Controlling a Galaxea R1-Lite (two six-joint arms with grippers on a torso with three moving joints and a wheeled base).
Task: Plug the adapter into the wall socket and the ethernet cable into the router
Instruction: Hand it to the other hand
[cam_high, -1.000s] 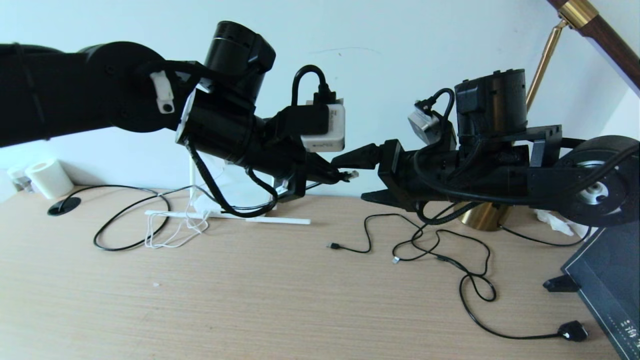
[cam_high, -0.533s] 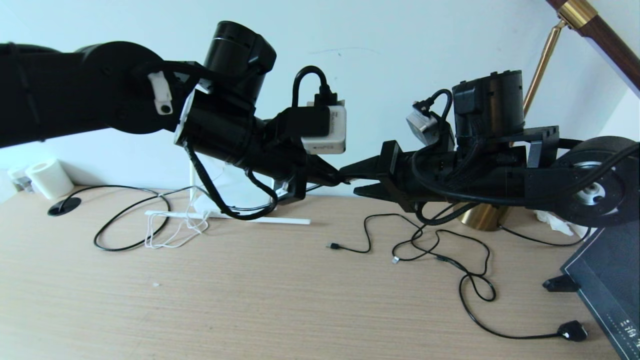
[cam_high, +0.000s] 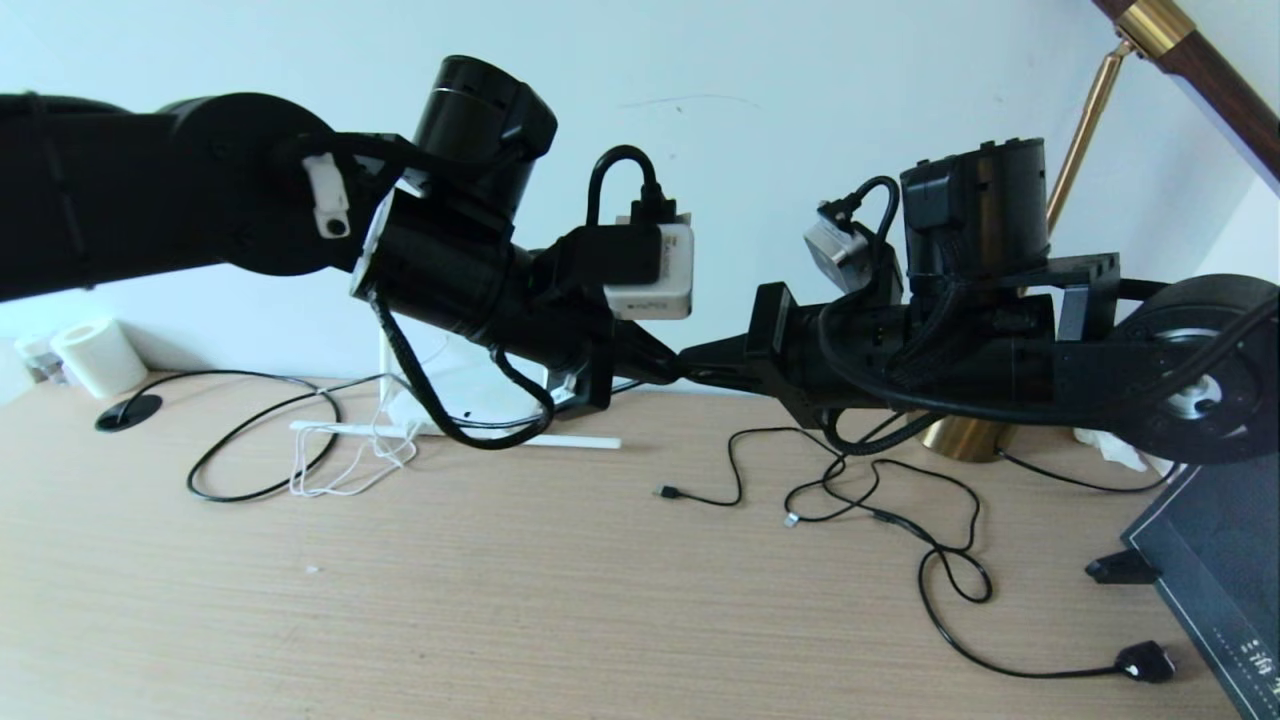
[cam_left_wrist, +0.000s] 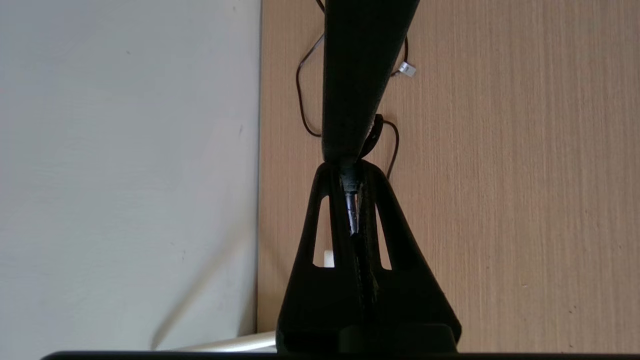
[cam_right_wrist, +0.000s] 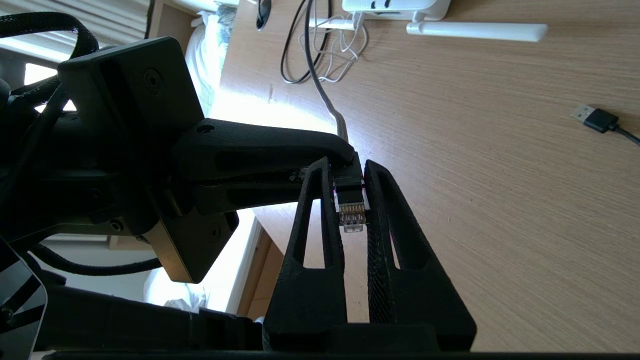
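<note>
Hands meet in the air above the surface (cam_high: 500, 600), tip to tip. The right hand (cam_right_wrist: 352, 200) has its two fingers (cam_right_wrist: 320, 210) pressed onto the small clear plug at the end of the ethernet cable (cam_right_wrist: 350, 207). The left hand (cam_left_wrist: 352, 200) is pinched tight on the same black cable just behind that plug, so both hands hold it at once. In the head view the two hands touch near the back edge of the surface, in front of the pale wall (cam_high: 760, 80).

From the plug, the cable runs back toward the far left part of the surface and loops there. The router (cam_right_wrist: 395, 6) lies at the back edge, against the wall, with one white antenna (cam_right_wrist: 475, 31) flat on the wood. A tangle of thin white cord (cam_high: 350, 455) sits beside it.

Thin black cables (cam_high: 880, 500) curl on the right side of the surface. A gold lamp base (cam_high: 965, 435) stands behind them.
</note>
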